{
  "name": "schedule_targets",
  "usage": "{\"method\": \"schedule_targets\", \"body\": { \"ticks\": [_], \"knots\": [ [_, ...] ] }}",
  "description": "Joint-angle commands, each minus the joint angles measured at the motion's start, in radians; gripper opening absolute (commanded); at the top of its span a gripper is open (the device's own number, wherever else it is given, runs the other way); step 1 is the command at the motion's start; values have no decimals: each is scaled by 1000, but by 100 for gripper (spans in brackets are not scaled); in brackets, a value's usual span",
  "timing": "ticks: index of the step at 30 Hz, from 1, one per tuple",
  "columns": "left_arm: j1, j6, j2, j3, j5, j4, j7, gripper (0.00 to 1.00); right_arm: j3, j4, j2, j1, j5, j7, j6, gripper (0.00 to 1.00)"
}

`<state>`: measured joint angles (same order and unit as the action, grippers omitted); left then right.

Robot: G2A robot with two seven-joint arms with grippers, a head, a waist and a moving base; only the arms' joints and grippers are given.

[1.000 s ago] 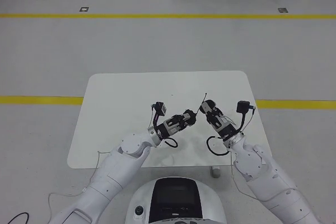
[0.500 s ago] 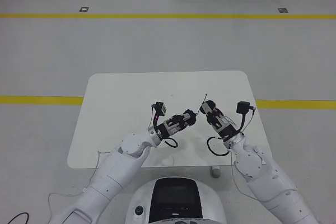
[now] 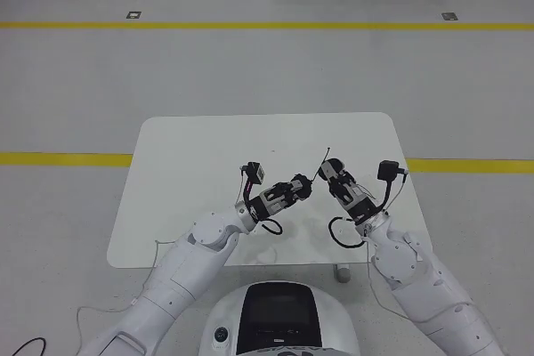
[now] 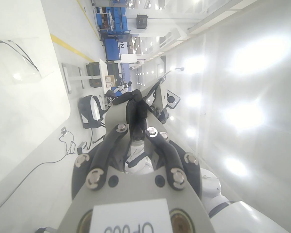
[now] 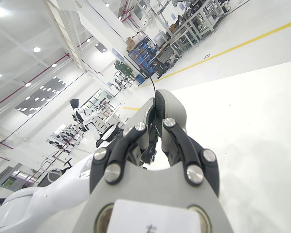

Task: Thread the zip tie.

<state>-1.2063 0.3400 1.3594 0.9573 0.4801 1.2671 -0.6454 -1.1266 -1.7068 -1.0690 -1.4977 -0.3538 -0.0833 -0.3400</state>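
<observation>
Zip tie (image 5: 153, 87) | location: frame centre, above table (image 3: 205, 151); strap pinched between closed fingers of right gripper (image 5: 157, 100), tail projecting beyond | left gripper (image 4: 135, 100): just beside, fingers closed, contents unclear | progress: no loop visible, judged unthreaded; tail-into-head insertion outstanding.

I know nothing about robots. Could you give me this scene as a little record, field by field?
Surface: white table
Right gripper: fingers shut on a thin black zip tie, whose free end sticks out past the tips
Left gripper: fingers shut; what they hold cannot be made out
Spacing: the two grippers sit close together above the table
Threaded: cannot tell
</observation>
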Motion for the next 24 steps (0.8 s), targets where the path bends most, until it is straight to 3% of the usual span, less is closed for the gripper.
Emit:
{"method": "schedule_targets", "body": {
  "ticks": [1, 24],
  "knots": [
    [0, 0, 0, 0, 0, 0, 0, 0, -2, -4, 0, -3, -1, 1, 0, 0],
    [0, 0, 0, 0, 0, 0, 0, 0, 4, 12, -7, 5, 0, 2, 0, 0]
  ]
}}
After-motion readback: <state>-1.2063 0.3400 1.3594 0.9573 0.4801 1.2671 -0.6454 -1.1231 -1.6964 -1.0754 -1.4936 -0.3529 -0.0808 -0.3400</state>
